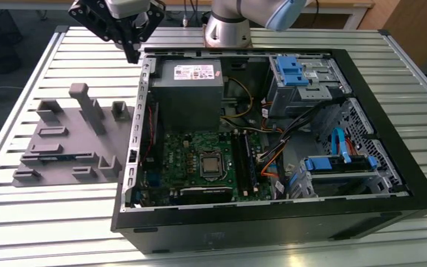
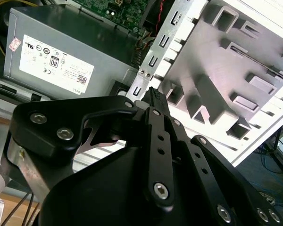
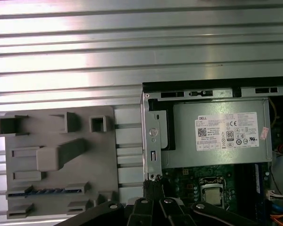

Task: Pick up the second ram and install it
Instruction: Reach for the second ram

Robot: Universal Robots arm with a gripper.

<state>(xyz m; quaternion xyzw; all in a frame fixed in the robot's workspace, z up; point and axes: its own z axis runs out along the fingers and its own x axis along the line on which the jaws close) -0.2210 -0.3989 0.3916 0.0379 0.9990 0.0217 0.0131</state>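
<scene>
Second ram, the long narrow blue circuit-board stick (image 3: 47, 191), is not picked yet. It stands on its long edge in a slot of the fixture, held between two end cradles. In the second wrist view it reads as a thin dark line (image 2: 254, 59) across the fixture plate.

Layout, big to small:
- Slatted aluminium table (image 1: 50, 222) carries everything.
- Black tower case lying open on its side (image 1: 273, 222) takes the exterior view's right.
- Flat grey plastic fixture with upright pegs and pockets (image 1: 80, 147) sits just beside the case wall, on the exterior view's left.
- Boxy grey metal power supply (image 1: 187, 89) and green motherboard (image 1: 191, 150) are inside the case. Long dark memory slots (image 1: 244, 161) run beside the processor socket. Can't tell whether any is filled.
- Black linkage-finger gripper (image 1: 132, 55) hangs over the table by the case's far corner next to the power supply. Fingers are pinched together with nothing between them. It is well apart from the stick.

My take on doing the pick well:
- Spread the fingers before descending, or the closed tips could strike the board's top edge.
- Turn the wrist so the pads face the stick's flat sides.
- Centre along its length, between the cradles, clear of the tall peg nearby.
- Come straight down and grip the upper edge only.
- Lift vertically so it doesn't bind in the slot.
</scene>
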